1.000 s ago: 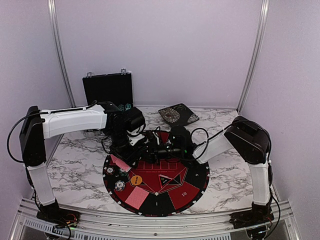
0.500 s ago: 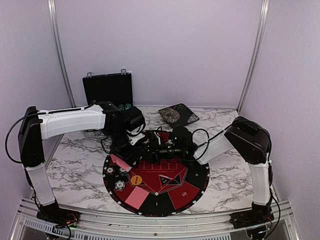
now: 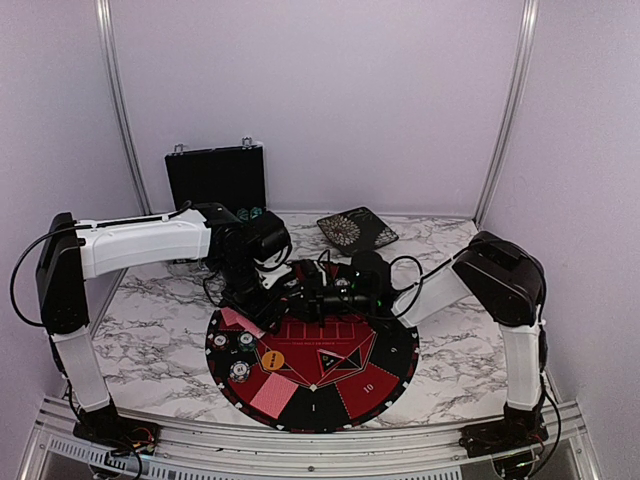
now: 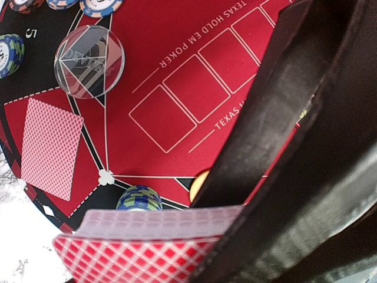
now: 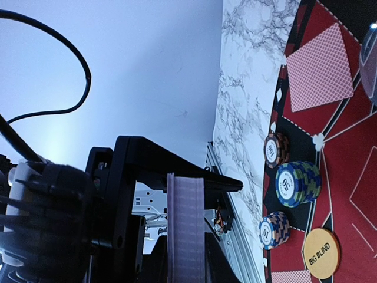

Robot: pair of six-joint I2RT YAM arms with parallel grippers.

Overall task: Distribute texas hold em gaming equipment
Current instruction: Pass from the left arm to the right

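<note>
Two arms: we see both reaching over the far side of the round mat (image 3: 388, 348), their grippers close together.
Right gripper (image 3: 306, 298): clamped on a deck of cards (image 5: 185, 230), which stands on edge between its fingers in the right wrist view.
Left gripper (image 3: 264, 303): we cannot tell whether it is released or gripping. A red-backed card (image 4: 138, 256) shows close under its camera, above the mat.
Dealt cards: one face-down card (image 3: 272, 397) lies on the mat's near-left sector, and a second card (image 3: 240, 322) lies at the mat's left rim.
Chip stacks: a green-blue stack (image 5: 297, 183) sits on the mat between two smaller stacks.
Orange disc (image 5: 322, 253): marked BIG BLIND, flat on the mat, near the chip stacks.
Clear disc (image 4: 89, 61): flat on the mat, across a red and a black field.
Black case (image 3: 216, 178): upright at the back left, off the mat.
Table (image 3: 150, 320): marble top, carrying the mat.
</note>
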